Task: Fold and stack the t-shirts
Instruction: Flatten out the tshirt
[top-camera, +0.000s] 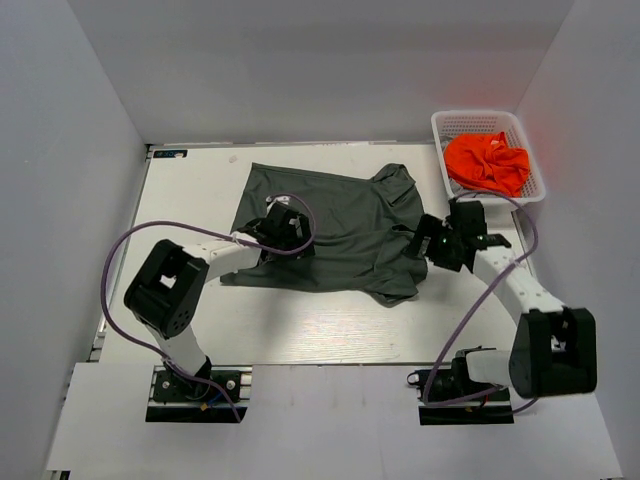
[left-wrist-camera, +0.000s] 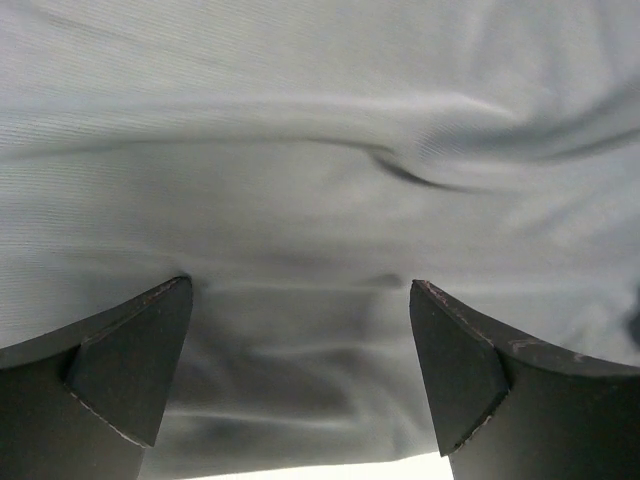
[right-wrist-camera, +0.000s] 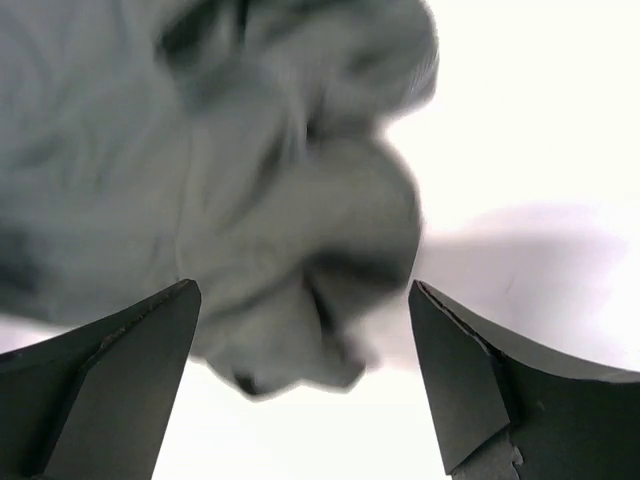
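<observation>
The dark olive-grey t-shirt (top-camera: 340, 225) lies spread on the white table, rumpled along its right side. My left gripper (top-camera: 283, 228) is open over the shirt's left part; in the left wrist view the grey cloth (left-wrist-camera: 300, 180) fills the frame between its wide-apart fingers. My right gripper (top-camera: 432, 243) is open at the shirt's right edge; in the right wrist view a bunched fold of cloth (right-wrist-camera: 290, 270) lies between its fingers, not gripped. The orange t-shirt (top-camera: 487, 162) lies crumpled in the basket.
The white lattice basket (top-camera: 452, 124) stands at the table's far right corner, just behind my right arm. Grey walls close in the table on three sides. Purple cables loop from both arms.
</observation>
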